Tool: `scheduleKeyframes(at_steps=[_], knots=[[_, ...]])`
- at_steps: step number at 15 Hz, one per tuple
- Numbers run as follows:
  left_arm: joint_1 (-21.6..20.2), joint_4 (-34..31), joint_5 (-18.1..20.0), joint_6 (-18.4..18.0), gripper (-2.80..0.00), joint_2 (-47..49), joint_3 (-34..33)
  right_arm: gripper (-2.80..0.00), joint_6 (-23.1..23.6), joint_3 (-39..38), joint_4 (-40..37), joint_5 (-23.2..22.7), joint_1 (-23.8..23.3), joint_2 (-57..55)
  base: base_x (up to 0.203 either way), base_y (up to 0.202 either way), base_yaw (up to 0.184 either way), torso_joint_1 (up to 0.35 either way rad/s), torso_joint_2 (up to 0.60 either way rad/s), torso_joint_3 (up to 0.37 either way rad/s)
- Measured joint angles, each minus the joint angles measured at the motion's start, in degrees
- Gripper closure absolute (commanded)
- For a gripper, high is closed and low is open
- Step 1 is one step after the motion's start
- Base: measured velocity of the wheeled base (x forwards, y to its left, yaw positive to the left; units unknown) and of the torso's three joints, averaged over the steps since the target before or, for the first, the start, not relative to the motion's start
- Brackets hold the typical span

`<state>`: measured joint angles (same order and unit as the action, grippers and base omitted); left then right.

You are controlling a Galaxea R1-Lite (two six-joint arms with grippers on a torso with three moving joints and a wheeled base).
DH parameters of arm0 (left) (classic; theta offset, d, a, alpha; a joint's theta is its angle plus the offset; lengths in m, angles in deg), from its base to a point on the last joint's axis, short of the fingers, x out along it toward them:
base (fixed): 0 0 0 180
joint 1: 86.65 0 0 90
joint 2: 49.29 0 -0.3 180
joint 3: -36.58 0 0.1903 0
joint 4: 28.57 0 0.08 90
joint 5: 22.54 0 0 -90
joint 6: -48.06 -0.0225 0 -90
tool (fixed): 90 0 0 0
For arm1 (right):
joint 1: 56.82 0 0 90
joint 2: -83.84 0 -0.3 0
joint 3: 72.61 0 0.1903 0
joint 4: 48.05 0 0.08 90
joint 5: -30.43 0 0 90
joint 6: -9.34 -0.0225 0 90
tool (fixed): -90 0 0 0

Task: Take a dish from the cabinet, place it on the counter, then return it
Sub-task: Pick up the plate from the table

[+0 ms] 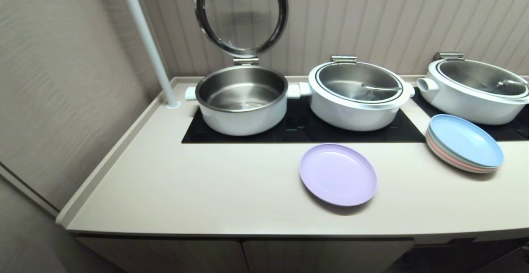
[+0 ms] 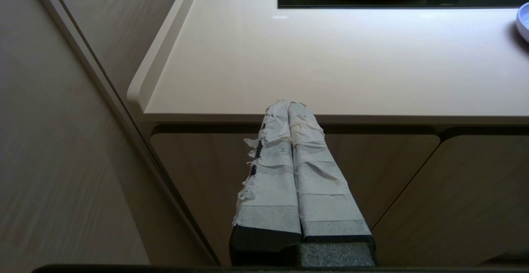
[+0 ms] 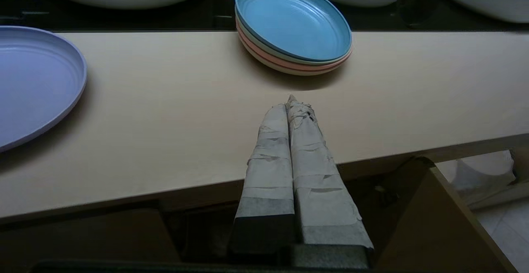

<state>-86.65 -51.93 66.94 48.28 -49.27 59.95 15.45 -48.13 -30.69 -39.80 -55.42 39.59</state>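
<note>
Resting spot of the dish: the purple dish point(image 1: 338, 174) lies flat on the counter point(image 1: 198, 190), in front of the black cooktop point(image 1: 297, 130).
Right gripper: the right gripper point(image 3: 291, 99) has its two taped fingers point(image 3: 268, 157) pressed tight together, and it holds nothing.
Right gripper place: it hangs over the front edge of the counter, not touching any plate.
Dish from the right gripper: the dish sits off to one side of the fingertips, well apart from them.
Plate stack from the right gripper: the stack of plates point(image 3: 294, 27), blue on top with green and pink under it, sits just ahead of the fingertips, near them but not touching.
Cabinet door by the right gripper: an open cabinet door point(image 3: 438, 223) stands just beside and below the gripper, and it is dark inside.
Left gripper: the left gripper point(image 2: 288, 104) is also pressed closed and empty.
Left gripper place: it sits low in front of the cabinet point(image 2: 206, 173), with its tips at the counter's front edge.
Doors by the left gripper: these doors are closed.
Pots: three white pots stand on the cooktop past the plates; the leftmost pot point(image 1: 241, 101) has its glass lid point(image 1: 241, 14) up.
</note>
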Motion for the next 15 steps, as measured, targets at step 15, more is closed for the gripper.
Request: scheduleKeyframes(at_steps=[15], knots=[[0.0,0.0,0.0,0.0,0.00,0.0,0.0,0.00,0.5,-1.1,-39.9,-19.7,-1.8,39.7,0.000,0.000,0.000,0.000,0.00,0.000]])
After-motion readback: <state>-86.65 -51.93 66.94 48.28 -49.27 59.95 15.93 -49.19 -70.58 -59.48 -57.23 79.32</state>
